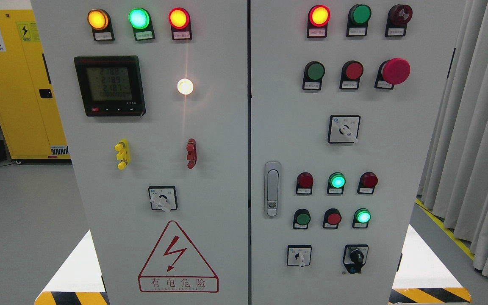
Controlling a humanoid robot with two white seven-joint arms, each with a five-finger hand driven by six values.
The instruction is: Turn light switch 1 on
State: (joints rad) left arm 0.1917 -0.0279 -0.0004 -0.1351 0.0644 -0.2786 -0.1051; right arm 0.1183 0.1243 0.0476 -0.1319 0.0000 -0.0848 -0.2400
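cabinet: grey electrical cabinet (pixel 210 169) fills the view, two doors | switch: which control is light switch 1 cannot be told; rotary selectors sit lower left (pixel 162 198), mid right (pixel 344 129), bottom right (pixel 299 255) | lamps: white lamp (pixel 185 86) lit beside meter (pixel 109 85) | hands: neither in view, finger state cannot be told

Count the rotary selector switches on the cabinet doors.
4: one on the left door above the warning triangle; three on the right door: mid-height, bottom left, and a black-knobbed one bottom right. None appear hidden.
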